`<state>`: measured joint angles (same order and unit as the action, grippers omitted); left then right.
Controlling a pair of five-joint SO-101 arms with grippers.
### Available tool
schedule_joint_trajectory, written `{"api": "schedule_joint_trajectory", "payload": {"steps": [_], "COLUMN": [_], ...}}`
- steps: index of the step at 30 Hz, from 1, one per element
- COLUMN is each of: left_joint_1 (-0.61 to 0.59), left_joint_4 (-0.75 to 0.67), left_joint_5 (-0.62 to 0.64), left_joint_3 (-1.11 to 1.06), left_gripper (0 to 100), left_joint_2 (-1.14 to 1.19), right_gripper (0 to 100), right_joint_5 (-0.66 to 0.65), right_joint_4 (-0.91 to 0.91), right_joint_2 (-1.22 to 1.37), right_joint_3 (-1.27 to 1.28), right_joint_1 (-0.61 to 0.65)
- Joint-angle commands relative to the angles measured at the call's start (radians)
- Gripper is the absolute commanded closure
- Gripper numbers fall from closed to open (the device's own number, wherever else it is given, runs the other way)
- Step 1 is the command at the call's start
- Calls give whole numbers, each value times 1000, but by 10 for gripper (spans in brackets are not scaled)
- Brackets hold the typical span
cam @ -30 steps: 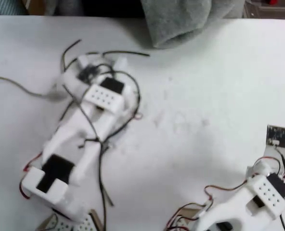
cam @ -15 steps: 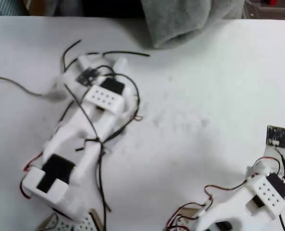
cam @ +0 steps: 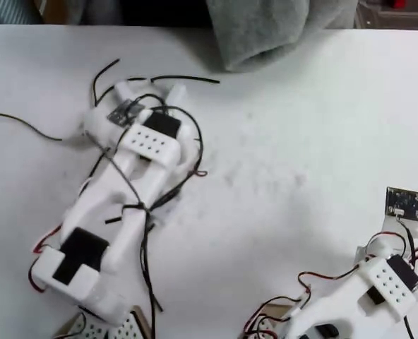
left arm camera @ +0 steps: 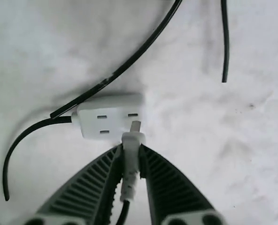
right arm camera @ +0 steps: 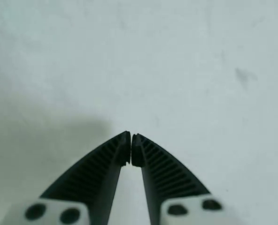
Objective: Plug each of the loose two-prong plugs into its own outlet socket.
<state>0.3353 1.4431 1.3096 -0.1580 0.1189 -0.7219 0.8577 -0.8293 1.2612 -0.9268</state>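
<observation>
Plug [left arm camera: 132,138], white and two-pronged, is pinched between the fingers of the left gripper [left arm camera: 130,151], its metal tip touching the face of the white outlet block [left arm camera: 108,123] at one of the sockets; whether it has gone in at all I cannot tell. Since a second ago the left arm [cam: 117,205] has shifted a little towards the table's [cam: 301,127] left edge, and the thin black cord [cam: 29,127] lying out that way has stayed where it was. I read that as a small lining-up of prongs with slots, so the insertion looks started but not done. The right arm [cam: 364,289] has drawn slightly in from the right edge, by the near right corner, and the right gripper [right arm camera: 130,149] hangs over bare table with its fingers pressed together on nothing. By count: two arms, one plug in hand, and one outlet block towards the far left corner. The block shows three open slots beside the one where the plug sits. In the left wrist view four black cords show, one of them running from the block.
</observation>
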Motion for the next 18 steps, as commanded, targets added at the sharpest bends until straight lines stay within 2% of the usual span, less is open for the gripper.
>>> {"api": "schedule_joint_trajectory", "payload": {"steps": [1,5,10,15,18], "left_joint_1": [-41,-85,-70,-51,-54], "left_joint_4": [8,-5,-8,-49,-54], "left_joint_5": [2,0,-11,-161,-305], "left_joint_3": [15,17,17,6,6], "left_gripper": [975,975,974,973,973], "left_joint_2": [33,82,94,107,168], "right_gripper": [979,979,979,979,979], "right_joint_5": [-6,-8,-8,-8,-8], "right_joint_4": [-15,-15,-15,-15,-15], "right_joint_2": [-25,-25,-25,-25,-25], "right_joint_3": [-6,-6,-6,-6,-6], "right_joint_1": [-8,-8,-5,-12,-12]}}
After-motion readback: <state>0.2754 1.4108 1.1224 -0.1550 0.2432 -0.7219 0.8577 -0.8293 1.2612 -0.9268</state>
